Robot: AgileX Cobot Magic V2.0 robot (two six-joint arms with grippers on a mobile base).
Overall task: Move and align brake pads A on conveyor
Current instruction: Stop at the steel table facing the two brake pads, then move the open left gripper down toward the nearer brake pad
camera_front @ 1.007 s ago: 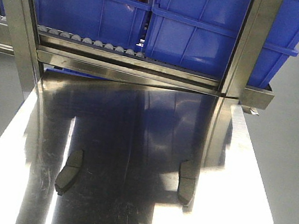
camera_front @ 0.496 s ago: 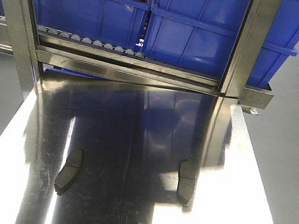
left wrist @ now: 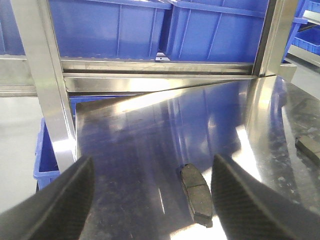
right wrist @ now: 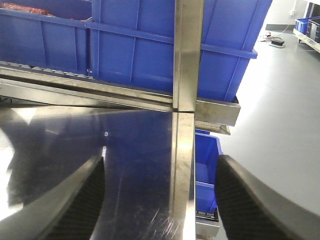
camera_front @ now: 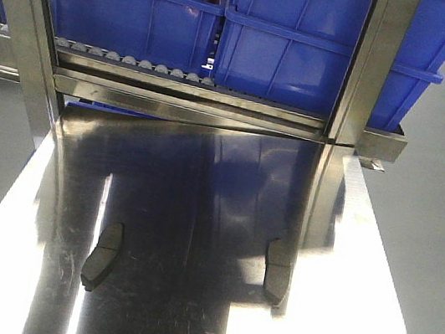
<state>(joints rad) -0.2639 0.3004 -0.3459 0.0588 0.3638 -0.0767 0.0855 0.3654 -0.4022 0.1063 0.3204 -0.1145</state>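
While it gapes wide, left gripper (left wrist: 152, 205) touches nothing.

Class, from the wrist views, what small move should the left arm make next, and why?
Probably lower the open left pincer over the dark grey curved brake pad lying on the shiny steel table: it sits between the fingers, ungripped.

On table (camera_front: 199, 206): left pad (camera_front: 103, 256), right pad (camera_front: 278, 273); bins (camera_front: 145, 15) behind.

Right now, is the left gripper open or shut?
Open. The left wrist view shows the left gripper with its fingers wide apart, gripping nothing; a brake pad lies flat on the steel table beyond them.
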